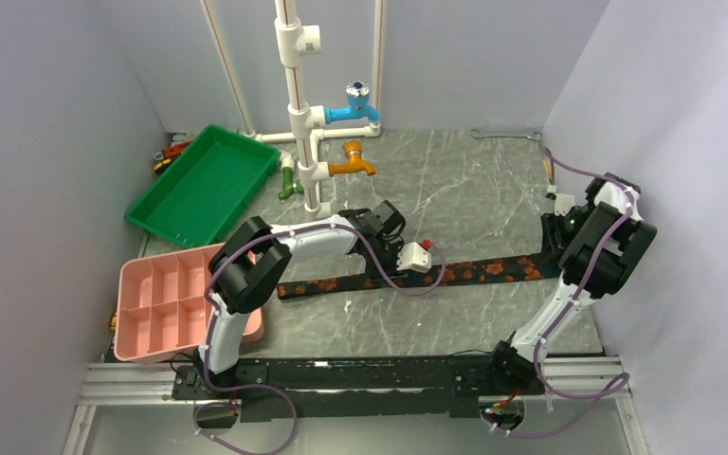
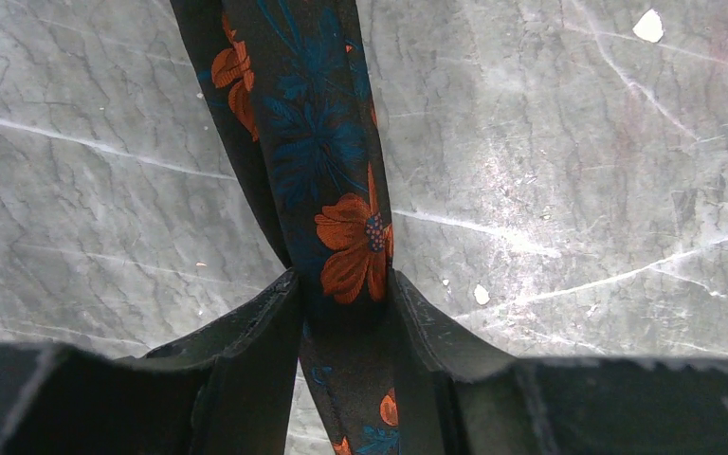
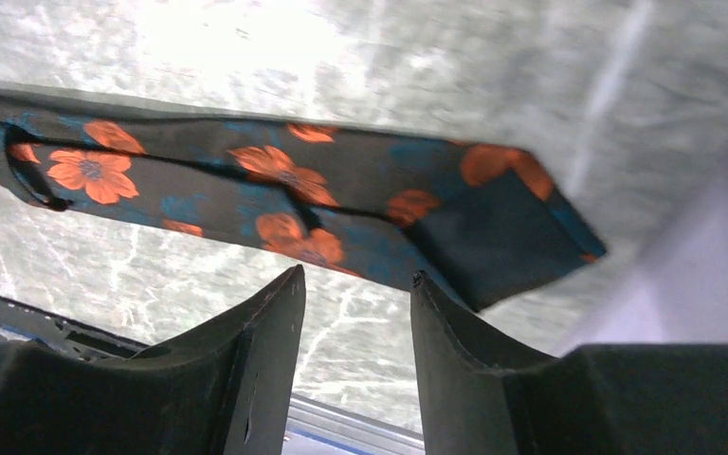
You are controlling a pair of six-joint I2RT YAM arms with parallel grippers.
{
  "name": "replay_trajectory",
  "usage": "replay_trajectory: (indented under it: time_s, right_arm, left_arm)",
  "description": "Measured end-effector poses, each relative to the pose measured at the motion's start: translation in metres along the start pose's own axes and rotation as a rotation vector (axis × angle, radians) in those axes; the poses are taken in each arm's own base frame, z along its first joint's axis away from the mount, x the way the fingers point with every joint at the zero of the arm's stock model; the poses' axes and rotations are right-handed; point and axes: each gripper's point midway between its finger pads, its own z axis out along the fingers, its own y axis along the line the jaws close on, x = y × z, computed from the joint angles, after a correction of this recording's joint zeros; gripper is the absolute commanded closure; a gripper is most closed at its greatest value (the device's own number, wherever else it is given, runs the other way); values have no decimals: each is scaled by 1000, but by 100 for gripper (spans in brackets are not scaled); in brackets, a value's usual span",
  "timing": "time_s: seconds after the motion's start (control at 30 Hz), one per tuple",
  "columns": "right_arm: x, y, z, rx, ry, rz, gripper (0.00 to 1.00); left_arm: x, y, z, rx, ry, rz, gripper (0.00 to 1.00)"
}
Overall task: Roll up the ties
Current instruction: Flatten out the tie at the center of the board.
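Jaws of left gripper [image 2: 341, 284] pinch necktie [image 1: 493, 268] mid-length; right gripper [image 3: 357, 280] jaws apart, empty, just short of its end. Necktie stretched across tabletop [image 1: 455, 199] middle toward right edge. Likely pre-roll setup; next needs end grasped.

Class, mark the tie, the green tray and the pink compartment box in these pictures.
tie [image 1: 493, 268], top view, on the flowered stretch right of centre.
green tray [image 1: 204, 185], top view, on its bare floor.
pink compartment box [image 1: 142, 327], top view, inside a bare compartment.
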Motion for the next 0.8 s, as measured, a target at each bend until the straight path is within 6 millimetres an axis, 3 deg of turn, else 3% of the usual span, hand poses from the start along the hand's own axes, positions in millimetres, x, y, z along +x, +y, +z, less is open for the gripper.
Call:
replay_trajectory:
  time_s: [0.23,0.33,0.43,0.57,0.63,0.67,0.73,0.8]
  right_arm:
    - [9,-29,-11,72,-14,53,39]
    - [9,-36,-8,104,-16,61,37]
    - [7,-39,-1,138,-12,69,18]
    - [9,-44,13,197,17,58,16]
    - [10,-45,15,224,34,51,23]
    - [10,-45,15,236,40,50,32]
    - [10,-46,16,248,46,50,63]
    - [11,-44,17,241,47,55,84]
  left_arm:
    - [2,1,0,3,-2,18,56]
    - [4,1,0,2,-6,39,56]
    - [4,1,0,3,-6,50,55]
    - [4,1,0,7,-6,58,54]
    - [4,1,0,9,-5,62,53]
    - [5,0,-1,10,-4,63,52]
    - [5,0,-1,11,-3,63,50]
    - [5,0,-1,12,-1,62,47]
